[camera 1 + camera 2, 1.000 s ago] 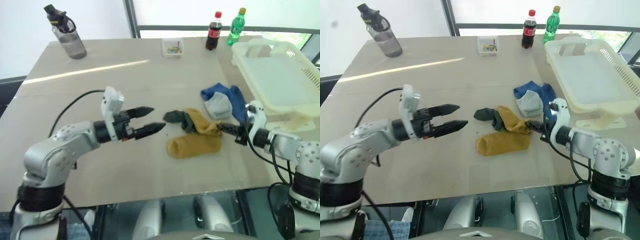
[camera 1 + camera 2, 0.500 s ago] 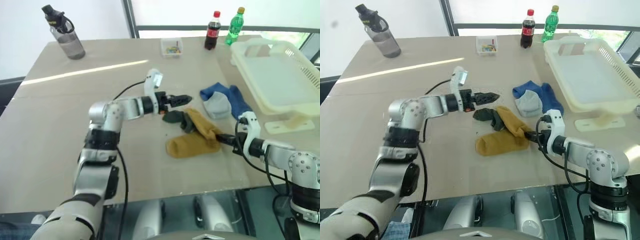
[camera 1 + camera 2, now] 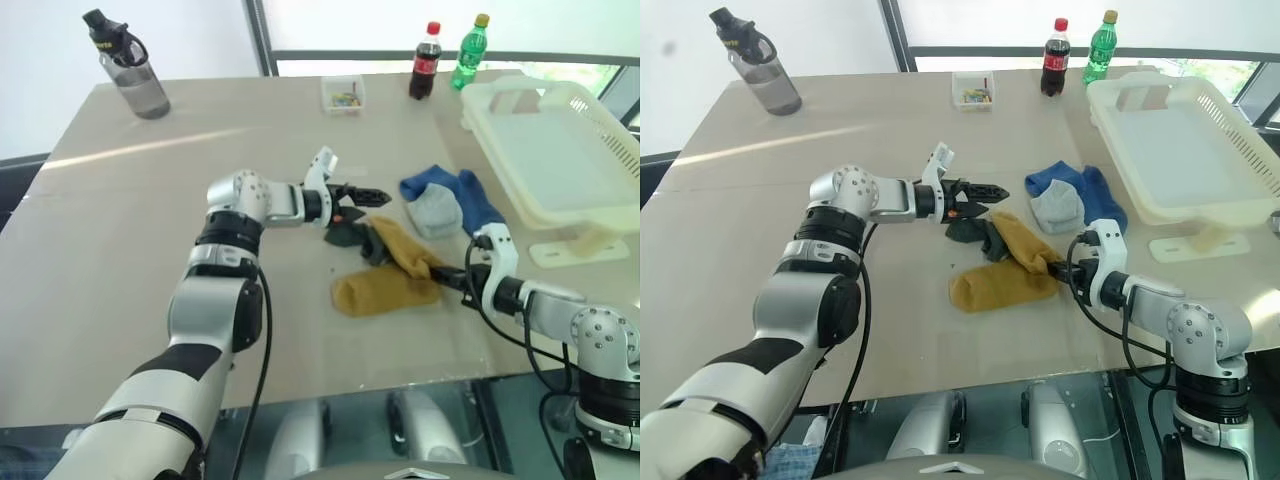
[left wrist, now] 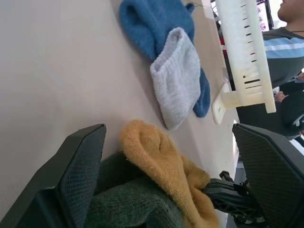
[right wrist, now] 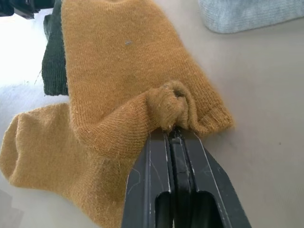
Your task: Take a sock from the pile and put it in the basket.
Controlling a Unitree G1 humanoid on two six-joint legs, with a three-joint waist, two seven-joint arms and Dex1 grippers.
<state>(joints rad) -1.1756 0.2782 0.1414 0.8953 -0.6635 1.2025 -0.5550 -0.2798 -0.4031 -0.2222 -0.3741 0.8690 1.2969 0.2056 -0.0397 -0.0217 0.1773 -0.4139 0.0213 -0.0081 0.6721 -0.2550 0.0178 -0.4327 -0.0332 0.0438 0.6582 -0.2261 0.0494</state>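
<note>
Since a second ago, left gripper (image 3: pixel 372 196) swung in from the near-left part of the desk (image 3: pixel 150 260) toward its middle, now stretched out over the dark green sock (image 3: pixel 347 233), fingers spread wide with nothing between them. Right gripper (image 3: pixel 447 273) much where it was, clamped tight on a bunched fold at the hem of the sock (image 5: pixel 118 95) (pinch plain in the right wrist view, knit puckered into a small knob at the fingertips). Mustard-yellow, ribbed and soft, folded into an L, lying just right of the desk's middle toward the near edge, one end overlapping the dark green one. Rest of the pile (image 3: pixel 420 225) beside it: a blue sock (image 3: pixel 445 190) with a light grey sock (image 4: pixel 178 76) on top, fuzzy and limp, just toward the right edge. Basket (image 3: pixel 600 130) cream-white, hard plastic, slotted walls, loop handles, at the far-right corner, overhanging the right edge, well apart from the pinched sock. Along the far edge a small clear box (image 3: pixel 345 94), a cola bottle (image 3: pixel 427 62) and a green bottle (image 3: pixel 472 52); a grey water bottle (image 3: pixel 135 72) at the far-left corner. Left half and near-left of the matte beige desk bare and open; bare strip between sock and near edge.
</note>
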